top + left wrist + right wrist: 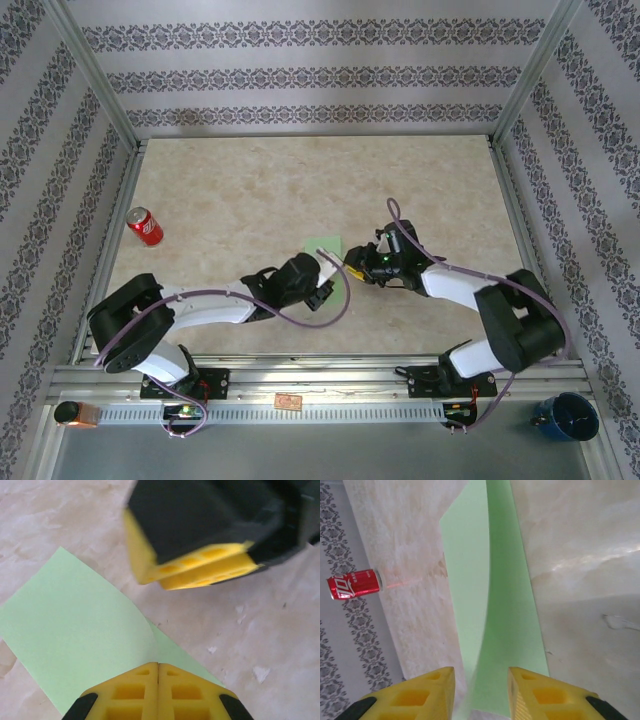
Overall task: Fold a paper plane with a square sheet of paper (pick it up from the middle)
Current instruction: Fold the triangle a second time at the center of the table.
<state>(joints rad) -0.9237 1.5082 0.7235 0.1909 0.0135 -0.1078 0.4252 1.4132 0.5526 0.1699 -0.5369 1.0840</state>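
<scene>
At the table's (250,200) middle, the left gripper (158,672) clamps the thin light green square paper sheet (490,605), while the right gripper's (480,676) fingers straddle it, apart.

Beige marbled table (250,190). On it, a red can (145,226) stands upright at 9 o'clock near the edge; a light green paper (325,244) sits mid-table, folded over, well apart.
</scene>
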